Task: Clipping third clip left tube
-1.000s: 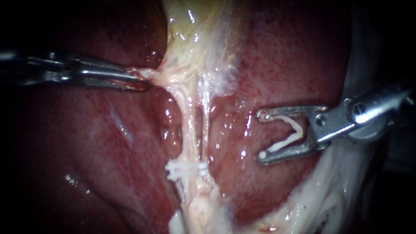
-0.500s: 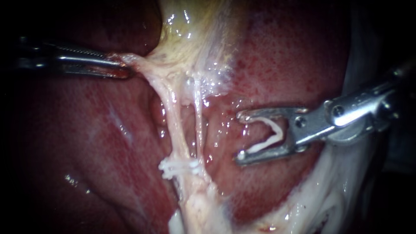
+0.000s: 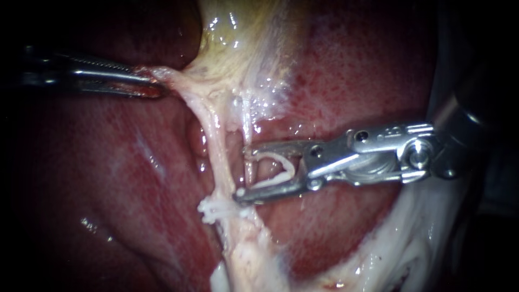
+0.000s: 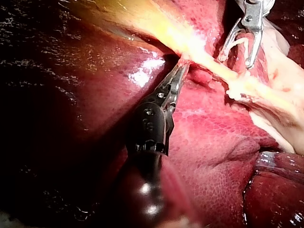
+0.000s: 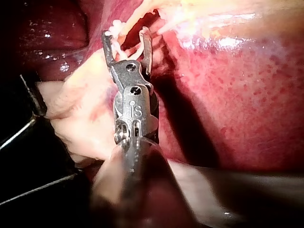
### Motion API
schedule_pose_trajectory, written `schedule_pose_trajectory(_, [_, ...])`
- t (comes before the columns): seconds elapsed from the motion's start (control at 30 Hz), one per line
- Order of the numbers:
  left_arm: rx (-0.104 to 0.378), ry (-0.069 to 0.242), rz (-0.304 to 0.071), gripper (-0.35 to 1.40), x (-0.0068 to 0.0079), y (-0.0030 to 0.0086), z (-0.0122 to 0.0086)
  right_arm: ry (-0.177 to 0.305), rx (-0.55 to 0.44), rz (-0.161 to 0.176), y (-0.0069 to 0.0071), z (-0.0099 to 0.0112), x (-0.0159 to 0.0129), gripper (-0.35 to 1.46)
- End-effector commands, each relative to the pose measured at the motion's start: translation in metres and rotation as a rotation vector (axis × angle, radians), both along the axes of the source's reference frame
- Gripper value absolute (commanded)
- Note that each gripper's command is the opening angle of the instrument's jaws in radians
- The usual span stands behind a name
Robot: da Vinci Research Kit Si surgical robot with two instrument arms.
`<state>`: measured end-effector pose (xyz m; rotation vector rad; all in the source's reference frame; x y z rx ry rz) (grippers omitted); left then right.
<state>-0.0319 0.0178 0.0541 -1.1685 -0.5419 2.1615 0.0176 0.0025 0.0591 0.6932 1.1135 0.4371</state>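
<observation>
right instrument claw wide, holding open clip at the tubes — not squeezed | left instrument claw holds tissue | set clips below

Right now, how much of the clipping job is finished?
Done: white clips already sit low on the tubes. In hand: my left instrument grips tissue taut; my right instrument holds a new clip open at the tubes. Left: squeezing it shut and letting go.

Dark surround, bright wet glare
</observation>
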Motion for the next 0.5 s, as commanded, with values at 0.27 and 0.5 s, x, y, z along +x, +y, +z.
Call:
schedule_pose_trajectory(0.27, [0.0, 0.0, 0.0, -0.35, 0.0, 0.0, 0.0002, 0.019, 0.09, 0.005, -0.0001, 0.0028, 0.0, 0.48])
schedule_pose_trajectory(0.5, [0.0, 0.0, 0.0, -0.35, 0.0001, 0.0001, 0.0003, 0.031, 0.124, 0.006, -0.0001, 0.0047, 0.0009, 0.48])
